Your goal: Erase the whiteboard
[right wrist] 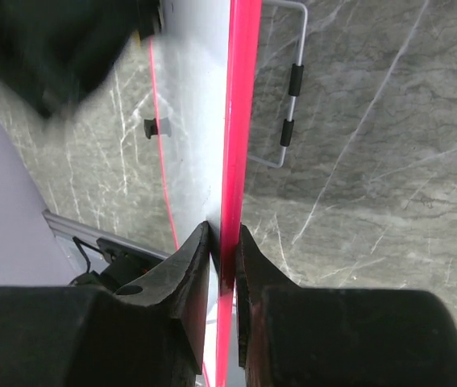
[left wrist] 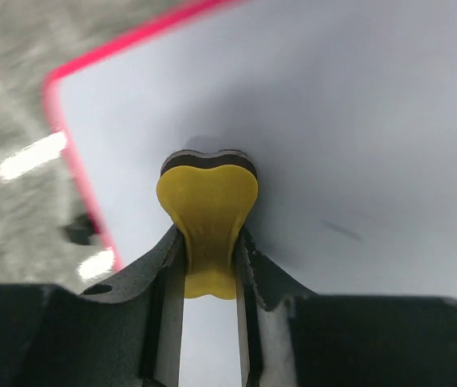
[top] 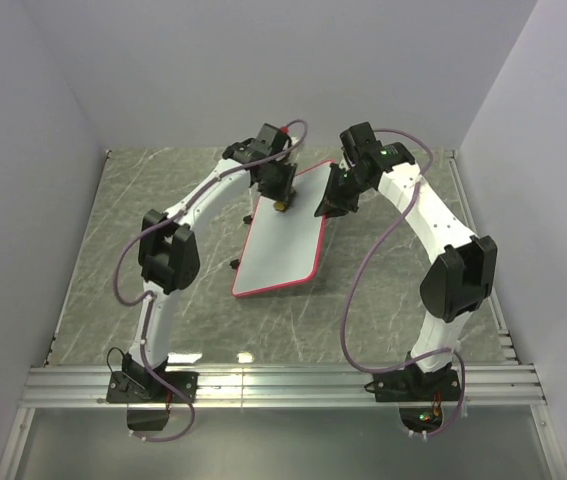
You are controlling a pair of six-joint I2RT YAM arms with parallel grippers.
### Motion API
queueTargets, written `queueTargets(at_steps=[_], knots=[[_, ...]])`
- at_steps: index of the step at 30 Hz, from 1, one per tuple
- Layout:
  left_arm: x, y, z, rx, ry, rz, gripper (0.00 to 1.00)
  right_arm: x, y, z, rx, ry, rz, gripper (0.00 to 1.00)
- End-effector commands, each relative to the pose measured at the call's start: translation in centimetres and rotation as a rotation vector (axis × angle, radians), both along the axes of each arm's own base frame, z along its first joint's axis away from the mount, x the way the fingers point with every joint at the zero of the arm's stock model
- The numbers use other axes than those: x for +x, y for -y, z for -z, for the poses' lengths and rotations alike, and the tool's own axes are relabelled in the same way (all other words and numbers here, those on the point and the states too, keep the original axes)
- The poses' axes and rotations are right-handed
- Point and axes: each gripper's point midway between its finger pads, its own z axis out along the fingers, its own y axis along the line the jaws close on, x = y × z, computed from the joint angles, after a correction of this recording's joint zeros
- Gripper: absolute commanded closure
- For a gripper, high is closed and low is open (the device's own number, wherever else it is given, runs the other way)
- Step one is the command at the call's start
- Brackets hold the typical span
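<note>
The whiteboard, white with a red-pink frame, lies tilted at mid table, its far right edge raised. My right gripper is shut on that red edge, seen edge-on between its jaws. My left gripper is shut on a small yellow sponge with a dark underside and presses it on the white surface near the board's far end. A faint dark mark shows on the board right of the sponge.
A wire stand with black sleeves hangs behind the board. Small black clips sit on the board's left edge. The grey marbled tabletop lies around it, white walls on three sides, a metal rail at the near edge.
</note>
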Motion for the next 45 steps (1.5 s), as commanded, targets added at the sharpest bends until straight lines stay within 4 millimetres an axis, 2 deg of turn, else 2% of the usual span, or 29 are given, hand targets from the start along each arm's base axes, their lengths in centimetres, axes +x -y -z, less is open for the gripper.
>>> queueTargets(at_steps=[1,3,6,10,12,13,15,16,19,21,23,24,25,28,29,30,31,32,33,35,36,38,39,41,42,44,45], knots=[[-8.3,9.4,-6.1,-0.242,-0.015,0.344,1.0,-0.3,-3.4,0.5,0.019,0.029,-0.127,1.0],[-9.2,9.6,-7.6,-0.262,-0.007,0.37,1.0,-0.2,-3.6,0.5,0.02,0.032,-0.13,1.0],[-9.3,8.9,-9.2,-0.271,0.027,0.353,1.0,-0.1,-3.8,0.6,0.024,0.028,-0.129,1.0],[-6.6,6.7,-11.1,-0.275,0.081,0.222,1.0,0.0,-3.9,1.0,0.027,0.021,-0.13,1.0],[-4.0,4.0,-12.0,-0.277,0.1,0.096,1.0,0.0,-3.9,1.1,0.032,0.021,-0.128,1.0],[-2.7,1.8,-12.8,-0.29,0.115,0.031,1.0,-0.1,-4.0,1.1,0.035,0.022,-0.127,1.0],[-1.5,-0.3,-13.0,-0.315,0.106,-0.064,1.0,-0.1,-4.1,1.2,0.039,0.024,-0.126,1.0],[-0.5,-2.4,-13.7,-0.324,0.123,-0.121,1.0,-0.1,-4.1,1.2,0.039,0.025,-0.126,1.0],[0.6,-6.1,-13.3,-0.303,0.119,-0.245,1.0,0.2,-4.1,1.0,0.046,0.041,-0.115,1.0],[0.7,-8.0,-12.5,-0.264,0.108,-0.304,1.0,0.2,-4.1,0.9,0.051,0.048,-0.114,1.0],[0.9,-10.2,-12.9,-0.252,0.12,-0.36,1.0,0.2,-4.2,0.7,0.061,0.053,-0.109,1.0],[0.7,-11.3,-12.4,-0.237,0.106,-0.39,1.0,0.3,-4.2,0.8,0.063,0.053,-0.107,1.0],[0.9,-13.3,-12.6,-0.222,0.118,-0.444,1.0,0.3,-4.3,0.8,0.066,0.051,-0.106,1.0],[-0.1,-16.8,-10.6,-0.17,0.066,-0.551,1.0,0.8,-4.4,0.7,0.068,0.062,-0.093,1.0],[-0.1,-18.7,-9.7,-0.156,0.046,-0.6,1.0,1.1,-4.5,0.3,0.074,0.073,-0.086,1.0],[-1.0,-19.8,-7.9,-0.129,0.001,-0.628,1.0,1.3,-4.6,0.0,0.08,0.085,-0.083,1.0],[-1.4,-21.4,-7.4,-0.116,-0.01,-0.668,1.0,1.6,-4.7,0.0,0.08,0.083,-0.075,1.0],[-1.8,-22.1,-6.5,-0.099,-0.027,-0.684,1.0,2.0,-4.9,-0.6,0.091,0.097,-0.074,1.0],[-2.9,-22.8,-4.5,-0.071,-0.073,-0.695,1.0,2.3,-5.0,-0.4,0.091,0.09,-0.075,1.0],[-3.7,-24.2,-2.9,-0.032,-0.092,-0.716,1.0,2.5,-5.2,-0.7,0.096,0.09,-0.08,1.0],[-4.8,-24.4,-1.0,-0.007,-0.137,-0.717,1.0,2.8,-5.3,-1.2,0.102,0.103,-0.08,0.91],[-5.5,-25.3,0.9,0.041,-0.165,-0.734,1.0,2.9,-5.4,-1.5,0.105,0.115,-0.081,0.78],[-6.4,-25.5,2.3,0.059,-0.198,-0.734,1.0,2.9,-5.2,-1.8,0.105,0.123,-0.079,0.66],[-6.3,-25.5,3.5,0.058,-0.192,-0.734,1.0,2.9,-4.9,-1.7,0.092,0.129,-0.081,0.55],[-7.2,-25.4,4.7,0.064,-0.22,-0.731,0.99,2.7,-4.5,-1.9,0.084,0.136,-0.078,0.45],[-7.6,-25.6,5.9,0.072,-0.23,-0.751,0.94,2.6,-3.5,-1.4,0.055,0.139,-0.07,0.37],[-7.8,-25.8,6.2,0.08,-0.234,-0.761,0.9,2.3,-2.9,-1.8,0.051,0.153,-0.064,0.36]])
